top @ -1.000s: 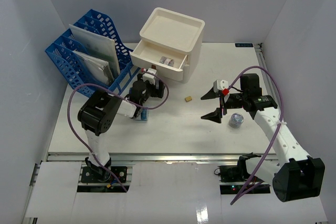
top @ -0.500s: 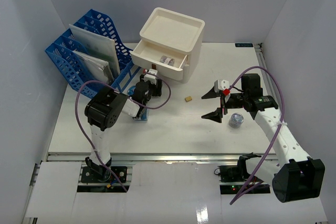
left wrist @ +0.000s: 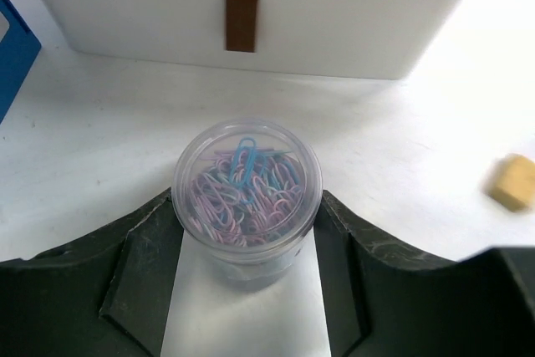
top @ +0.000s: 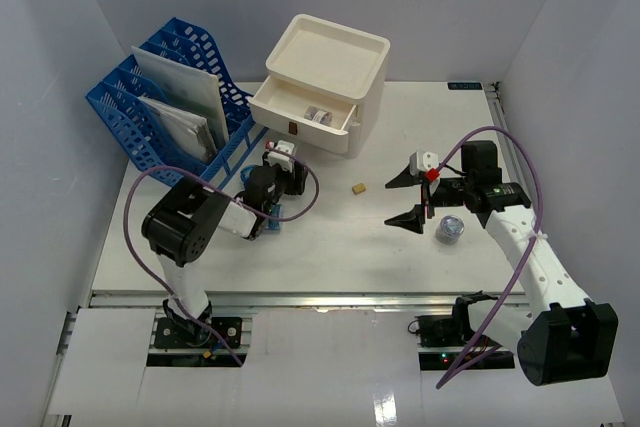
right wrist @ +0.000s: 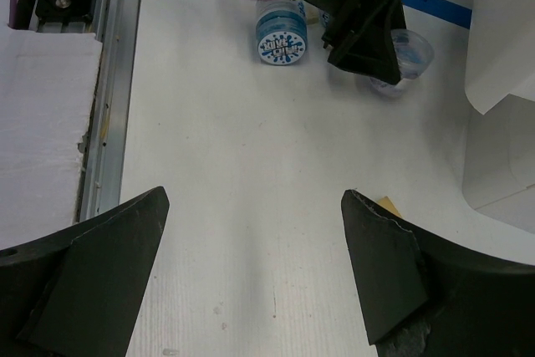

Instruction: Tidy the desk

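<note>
Left arm's elbow has swung out leftward since the earlier frame; right arm unmoved. Left gripper is closed against both sides of a clear jar of paper clips, which is held a little off the desk just near of the drawer box, one drawer pulled out. Blue file rack crowds the far left. Right gripper hangs wide open, empty. White desktop between the grippers is bare but for an eraser; a metal rail edges its near side.
</note>
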